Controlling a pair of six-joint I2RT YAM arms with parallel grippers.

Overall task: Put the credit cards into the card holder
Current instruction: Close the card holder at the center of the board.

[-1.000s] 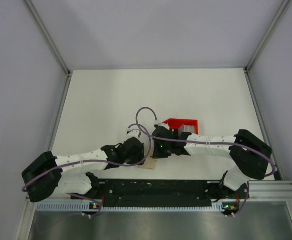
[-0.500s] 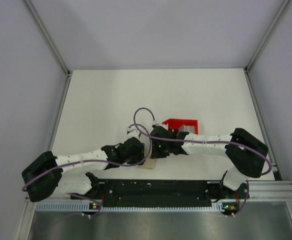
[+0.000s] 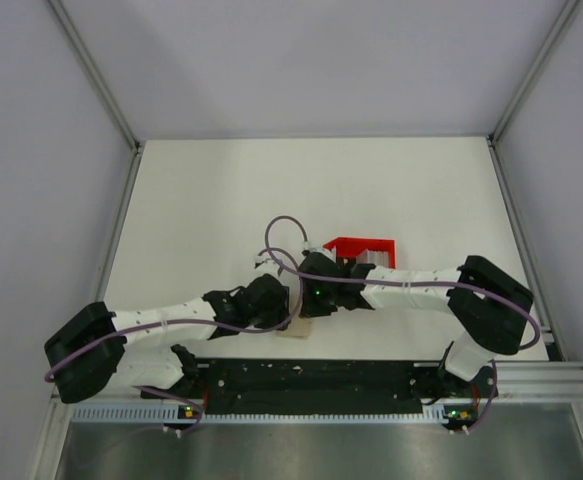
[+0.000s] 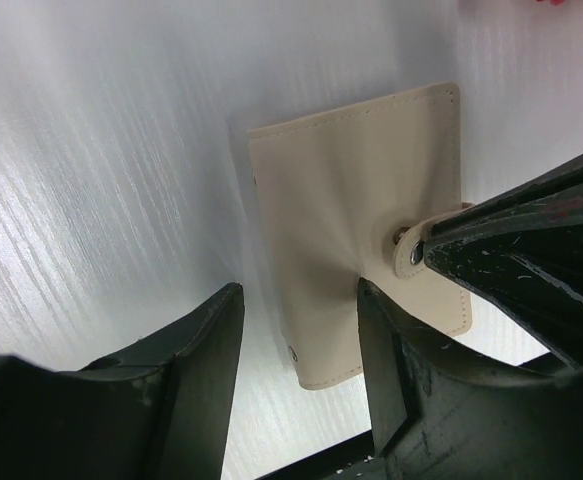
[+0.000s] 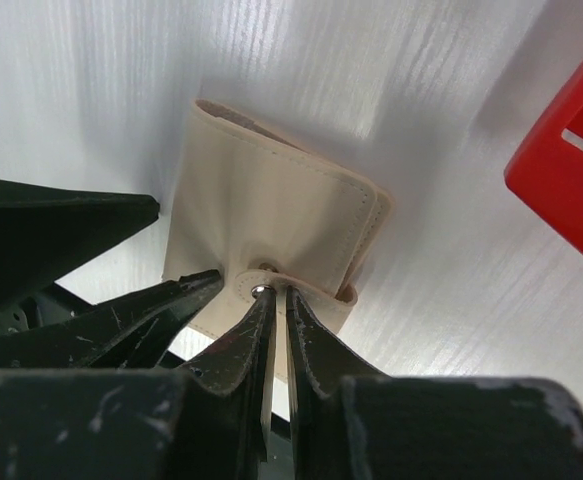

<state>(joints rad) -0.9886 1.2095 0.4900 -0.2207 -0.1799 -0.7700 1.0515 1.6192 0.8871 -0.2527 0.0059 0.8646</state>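
On the left, the left pincer (image 4: pixel 299 345) hangs low over the white worktop (image 3: pixel 271 190), near its front edge. It is released, with a wide gap between its two dark fingers. One finger (image 4: pixel 206 345) stands over bare worktop just beside the holder's (image 4: pixel 351 190) edge. The other finger (image 4: pixel 381 340) covers part of the holder's near end, so that corner of the holder lies in the gap. I cannot tell whether either finger touches it.

The holder lies flat and folded shut on the worktop, between the two wrists and close to the worktop's front edge. Its beige stitched cover faces up. A short strap (image 4: pixel 411 250) wraps over from one edge and ends at a metal snap on the cover.

The right pincer (image 5: pixel 274 300) comes in from the right with its tips right at that snap. It is clenched, with only a sliver of space between the fingers. Whether the strap's end is nipped between them I cannot tell.

Farther right, well apart from the holder, sits a red tray (image 5: pixel 561 150), with only its corner showing from the right wrist.
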